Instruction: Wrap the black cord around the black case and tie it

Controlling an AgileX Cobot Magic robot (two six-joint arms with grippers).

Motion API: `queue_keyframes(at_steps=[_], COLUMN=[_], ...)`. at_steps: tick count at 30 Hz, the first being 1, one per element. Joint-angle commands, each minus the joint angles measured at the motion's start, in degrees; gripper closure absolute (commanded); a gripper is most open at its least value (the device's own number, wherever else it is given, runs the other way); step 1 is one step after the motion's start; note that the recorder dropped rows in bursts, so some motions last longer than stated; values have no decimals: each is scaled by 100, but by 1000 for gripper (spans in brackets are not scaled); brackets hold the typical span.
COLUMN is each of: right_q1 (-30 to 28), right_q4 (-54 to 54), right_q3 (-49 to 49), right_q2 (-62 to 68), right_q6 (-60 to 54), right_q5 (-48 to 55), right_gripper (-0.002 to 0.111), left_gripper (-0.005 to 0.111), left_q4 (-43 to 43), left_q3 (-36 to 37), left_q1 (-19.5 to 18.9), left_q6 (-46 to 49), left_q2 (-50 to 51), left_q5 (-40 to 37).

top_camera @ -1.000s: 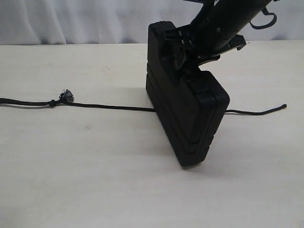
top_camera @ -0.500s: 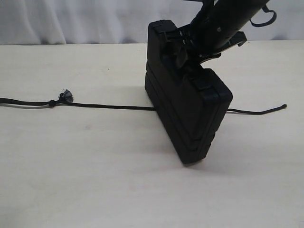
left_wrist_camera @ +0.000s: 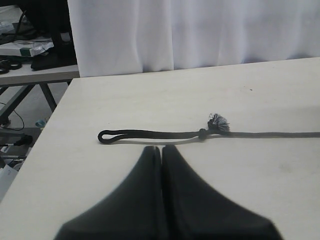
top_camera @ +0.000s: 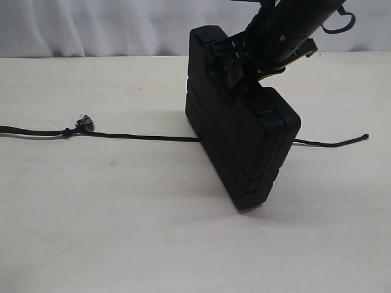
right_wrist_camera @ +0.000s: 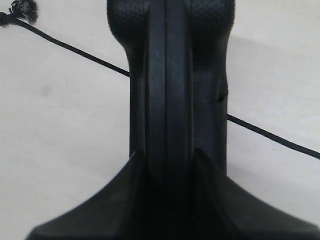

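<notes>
1. While the right gripper [right_wrist_camera: 167, 196] clamped it from above, the black case [top_camera: 244, 146] stood on one narrow edge on the tabletop [top_camera: 122, 232], leaning rather than upright and nearer the far edge than the near one.
2. Its jaws were set partly apart, pinching the narrow handle on the case's upper edge.
3. The black cord [top_camera: 140, 137] lay flat, roughly parallel to the far edge. It met the case low on one side and came out on the other, with a long stretch toward the left edge and a shorter one toward the right edge.
4. Whether the case pinned the cord could not be told.
5. On the long stretch sat a knot [top_camera: 67, 132] with a frayed greyish tuft [top_camera: 85, 122] just beside it, well apart from the case.
6. The left gripper [left_wrist_camera: 162, 152] had its jaws pressed together on nothing. The cord's doubled-back end [left_wrist_camera: 105, 136] lay well beyond and below the tips, not touching.
7. A white curtain [top_camera: 91, 24] hung beyond the far edge.
</notes>
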State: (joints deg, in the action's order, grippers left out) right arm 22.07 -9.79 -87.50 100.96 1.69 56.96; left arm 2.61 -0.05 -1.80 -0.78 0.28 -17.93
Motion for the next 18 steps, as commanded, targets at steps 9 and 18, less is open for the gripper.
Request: queue_keyframes(at_steps=[9,18], right_q1=[-53,-53], right_q4=[174,174], right_q3=[-39,-238], right_q2=[18,18], right_q6=[-104,-234], right_q5=[18,9], right_gripper=[69,72], left_gripper=[107,107], left_q4=[-21,-21], left_q3=[5,5], left_q1=[57,57], left_q6=[6,6], left_q2=[-28,-28], left_q5=[50,50])
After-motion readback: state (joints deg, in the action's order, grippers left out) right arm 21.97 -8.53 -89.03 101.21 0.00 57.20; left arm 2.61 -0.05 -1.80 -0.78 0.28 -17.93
